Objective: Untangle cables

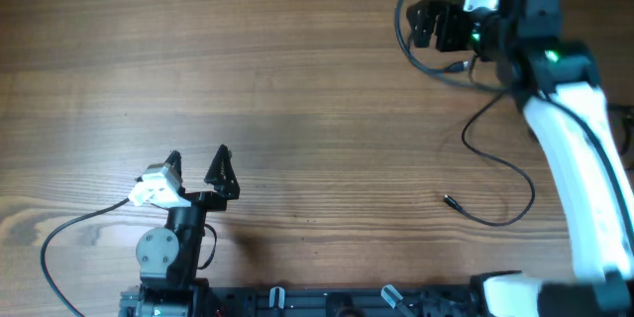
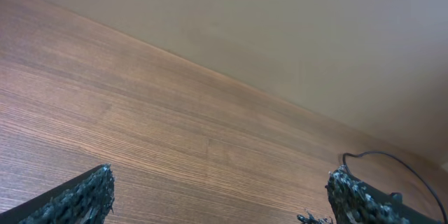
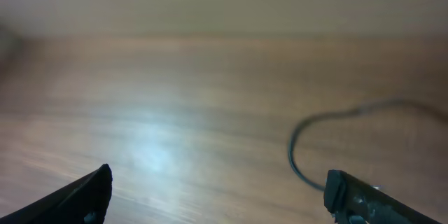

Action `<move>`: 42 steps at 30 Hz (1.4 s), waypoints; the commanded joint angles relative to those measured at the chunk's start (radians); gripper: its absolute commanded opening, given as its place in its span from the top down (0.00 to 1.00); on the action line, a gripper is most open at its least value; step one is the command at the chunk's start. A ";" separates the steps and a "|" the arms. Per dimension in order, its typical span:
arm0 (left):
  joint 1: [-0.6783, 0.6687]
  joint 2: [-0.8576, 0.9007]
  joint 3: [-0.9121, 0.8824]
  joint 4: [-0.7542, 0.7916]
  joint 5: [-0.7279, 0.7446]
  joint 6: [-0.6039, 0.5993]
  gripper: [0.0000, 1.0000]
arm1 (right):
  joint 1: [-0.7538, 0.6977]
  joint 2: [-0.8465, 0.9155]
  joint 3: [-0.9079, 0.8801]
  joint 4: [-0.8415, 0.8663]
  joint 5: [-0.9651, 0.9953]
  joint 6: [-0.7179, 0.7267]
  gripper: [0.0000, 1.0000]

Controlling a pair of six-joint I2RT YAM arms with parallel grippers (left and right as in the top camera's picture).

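The cables lie at the right of the wooden table (image 1: 297,89). One thin black cord (image 1: 531,198) curves from the right arm down to a small plug end (image 1: 448,199). Another thin black cord (image 1: 400,18) loops around my right gripper (image 1: 418,26), which is open at the far right with nothing between its fingers. In the right wrist view that cord (image 3: 292,155) bends just inside the right finger (image 3: 350,196), and my right gripper (image 3: 218,182) stands over bare wood. My left gripper (image 1: 198,163) is open near the front left, far from the cords. In its own view my left gripper (image 2: 220,182) holds nothing, and a cord (image 2: 392,157) shows far right.
The left arm's thicker black wire (image 1: 59,236) arcs off its base at the front left. A black rail (image 1: 347,302) runs along the front edge. The right arm's white link (image 1: 584,158) stretches along the right side above part of the cords.
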 commanded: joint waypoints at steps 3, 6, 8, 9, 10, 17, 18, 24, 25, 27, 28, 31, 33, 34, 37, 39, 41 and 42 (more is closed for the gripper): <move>0.009 -0.007 -0.002 -0.007 0.019 0.020 0.00 | 0.002 -0.214 -0.002 0.001 -0.010 -0.014 0.00; 0.009 -0.007 -0.002 -0.007 0.019 0.020 0.00 | 0.002 -0.307 -0.002 0.000 -0.010 -0.014 0.00; 0.009 -0.007 -0.002 -0.007 0.019 0.020 0.00 | 0.002 -0.362 -0.002 -0.003 -0.010 -0.014 0.00; 0.009 -0.007 -0.002 -0.007 0.019 0.020 0.00 | 0.002 -0.382 -0.002 -0.010 -0.011 -0.014 0.00; 0.009 -0.007 -0.002 -0.007 0.019 0.020 0.00 | 0.002 -0.400 -0.002 -0.019 -0.010 -0.014 0.00; 0.009 -0.007 -0.002 -0.007 0.019 0.020 0.00 | 0.002 -0.462 -0.002 -0.083 -0.010 -0.014 0.00; 0.009 -0.007 -0.002 -0.007 0.019 0.020 0.00 | 0.002 -0.462 -0.002 -0.099 -0.010 -0.014 0.00; 0.009 -0.007 -0.002 -0.007 0.019 0.020 0.00 | 0.002 -0.452 -0.003 -0.257 -0.010 -0.014 0.00; 0.009 -0.007 -0.002 -0.007 0.019 0.020 0.00 | 0.002 -0.452 -0.003 -0.289 -0.010 -0.014 0.00; 0.009 -0.007 -0.002 -0.007 0.019 0.020 0.00 | 0.002 -0.452 -0.003 -0.344 -0.010 -0.014 0.00; 0.009 -0.007 -0.002 -0.007 0.019 0.020 0.00 | 0.002 -0.452 -0.003 -0.364 -0.010 -0.014 0.00; 0.009 -0.007 -0.002 -0.007 0.019 0.020 0.00 | 0.002 -0.454 -0.013 -0.423 -0.010 -0.014 0.00; 0.009 -0.007 -0.002 -0.007 0.019 0.020 0.00 | 0.002 -0.463 -0.040 -0.422 -0.010 -0.014 0.00; 0.009 -0.007 -0.002 -0.007 0.019 0.020 0.00 | 0.002 -0.469 -0.059 -0.422 -0.010 -0.014 0.00; 0.009 -0.007 -0.002 -0.007 0.019 0.020 0.00 | 0.002 -0.491 -0.130 -0.423 -0.010 -0.014 0.00; 0.009 -0.007 -0.002 -0.007 0.019 0.020 0.00 | 0.002 -0.508 -0.194 -0.422 -0.010 -0.014 0.00; 0.009 -0.007 -0.002 -0.007 0.019 0.020 0.00 | 0.002 -0.524 -0.251 -0.422 -0.010 -0.014 0.00; 0.009 -0.007 -0.002 -0.007 0.019 0.020 0.00 | 0.002 -0.536 -0.294 -0.421 -0.010 -0.014 0.00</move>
